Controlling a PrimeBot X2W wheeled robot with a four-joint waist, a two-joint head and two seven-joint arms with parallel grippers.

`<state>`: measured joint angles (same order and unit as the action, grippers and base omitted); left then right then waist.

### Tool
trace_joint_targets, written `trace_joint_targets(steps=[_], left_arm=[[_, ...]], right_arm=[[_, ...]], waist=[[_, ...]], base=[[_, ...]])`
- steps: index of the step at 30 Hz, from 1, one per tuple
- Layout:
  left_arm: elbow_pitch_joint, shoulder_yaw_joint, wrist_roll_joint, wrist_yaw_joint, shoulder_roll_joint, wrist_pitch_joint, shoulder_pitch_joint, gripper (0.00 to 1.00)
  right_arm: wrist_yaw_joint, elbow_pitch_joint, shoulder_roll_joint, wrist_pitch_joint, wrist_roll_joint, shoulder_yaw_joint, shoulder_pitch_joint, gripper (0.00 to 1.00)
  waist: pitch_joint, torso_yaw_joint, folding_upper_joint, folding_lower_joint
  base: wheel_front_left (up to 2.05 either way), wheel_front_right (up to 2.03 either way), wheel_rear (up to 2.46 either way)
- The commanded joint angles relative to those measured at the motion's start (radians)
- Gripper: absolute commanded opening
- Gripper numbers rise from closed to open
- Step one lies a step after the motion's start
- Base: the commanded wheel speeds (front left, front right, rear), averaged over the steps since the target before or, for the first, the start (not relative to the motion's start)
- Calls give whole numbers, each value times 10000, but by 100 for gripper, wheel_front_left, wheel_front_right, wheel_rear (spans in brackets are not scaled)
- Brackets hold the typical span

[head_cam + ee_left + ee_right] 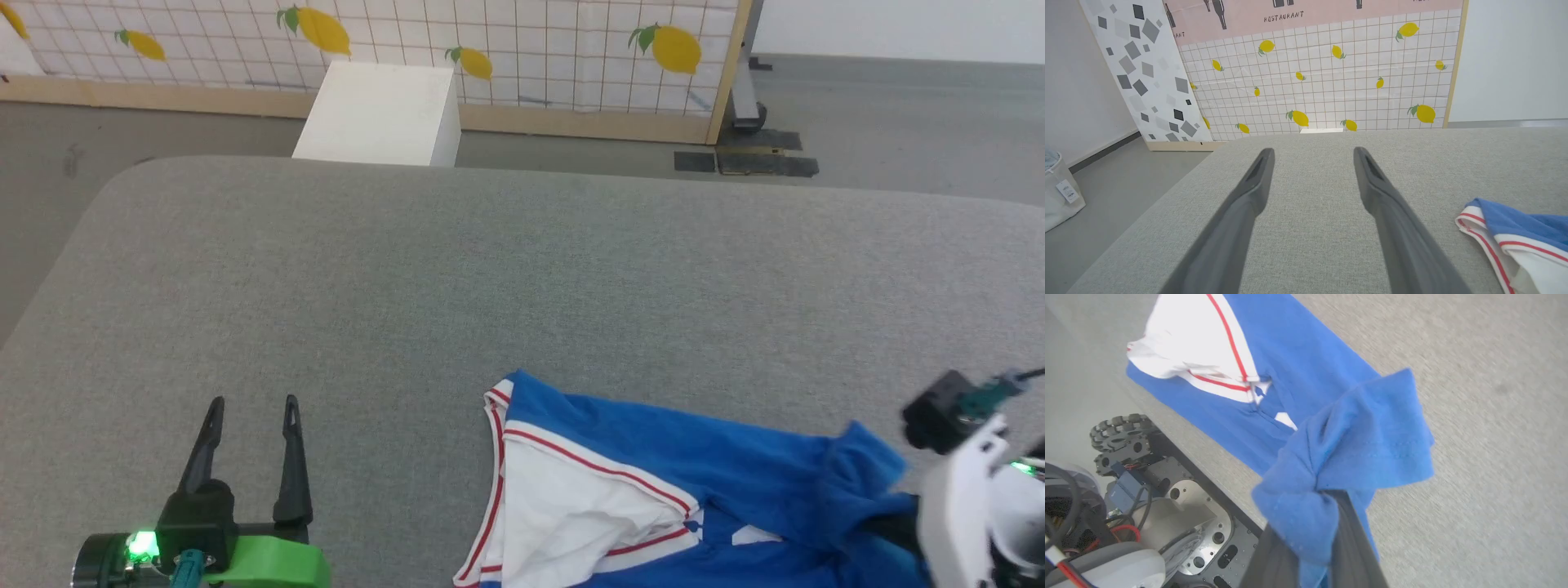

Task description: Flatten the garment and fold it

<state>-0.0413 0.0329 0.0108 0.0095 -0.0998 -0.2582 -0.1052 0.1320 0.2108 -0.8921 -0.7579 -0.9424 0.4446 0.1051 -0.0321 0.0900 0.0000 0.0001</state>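
Garment place: the garment (653,474) lies on the near right part of the table (408,269), its lower part cut off by the bottom of the head view
Long axis: runs left to right along the table's near edge
Pointing: the white sleeve end with its red-and-white striped edge points to the robot's left; the blue end points right, into the right gripper (1327,494)
Lie: sleeve end rests on the table, creased and part folded over; the blue end is gathered into a raised bunch with a hemmed flap standing out from it
Garment cloth: soft knit, royal blue body, white sleeve panel, thin red stripes, a scrap of white print near the middle
Right gripper: fingers pressed together on the bunched blue cloth, which wraps round their tips
Left gripper (254,402): fingers spread wide, holding nothing, well above bare table, well to the left of the sleeve
Fingers: long, dark, tapering, matt
Table: grey woven covering, fine-grained, rounded far corner
Behind: white box (384,114) on the floor before a lemon-printed grid panel (531,49)
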Motion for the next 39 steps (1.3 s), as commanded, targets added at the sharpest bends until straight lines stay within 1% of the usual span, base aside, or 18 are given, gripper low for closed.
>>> trace_joint_targets(steps=[1,4,6,10,14,17,23,26,27,30,32,36,39], left_arm=[[22,-57,-142,-52,-86,-36,20,100],[32,-152,-152,-19,-87,-36,162,100],[42,-170,-133,15,-89,-36,246,100],[126,-256,-92,38,-64,-36,501,100],[168,-403,-81,66,-4,-36,749,100],[199,-540,-80,84,51,-36,881,100],[306,-708,-69,112,102,-36,1055,100],[351,-707,-55,147,108,-36,1112,100],[466,-639,-58,188,22,-36,1041,100],[527,-628,-96,205,-67,-36,928,100],[517,-611,-108,227,-127,-36,827,100],[479,-551,-104,295,-233,-36,568,100],[444,-494,-64,322,-287,-36,402,100]], right_arm=[[-13,277,244,-128,97,249,401,0],[-13,684,729,-425,213,1045,1201,0],[-13,739,1080,-576,295,1643,1885,0],[-13,274,1829,-763,485,2899,3219,0],[-13,-974,2729,-655,661,4166,4553,0],[-13,-2007,3273,-361,580,4784,5220,0],[-13,-4143,3858,143,583,6294,6055,0],[-13,-4907,4068,533,467,6818,6184,0],[-13,-5175,4092,1481,394,7720,6497,100],[-13,-4898,3842,2453,458,7853,6759,100],[-13,-4700,3593,3312,568,7736,6914,100],[-13,-4475,3137,5163,1041,6918,7014,100],[-13,-4598,2882,6365,1696,5935,6878,100]], waist=[[-129,115,0,-1],[-295,267,0,-1],[-423,332,0,-1],[-673,526,0,-1],[-905,757,0,-1],[-1064,959,0,-1],[-1310,1204,0,-1],[-1360,1220,0,-1],[-1124,1040,0,-1],[-801,863,0,-1],[-563,714,0,-1],[-165,318,0,-1],[34,-31,0,-1]], base=[[0,0,0],[0,0,0],[0,0,0],[0,0,0],[0,0,0],[0,0,0],[0,0,0],[0,0,0],[0,0,0],[0,0,0],[0,0,0],[0,0,0],[0,0,0]])
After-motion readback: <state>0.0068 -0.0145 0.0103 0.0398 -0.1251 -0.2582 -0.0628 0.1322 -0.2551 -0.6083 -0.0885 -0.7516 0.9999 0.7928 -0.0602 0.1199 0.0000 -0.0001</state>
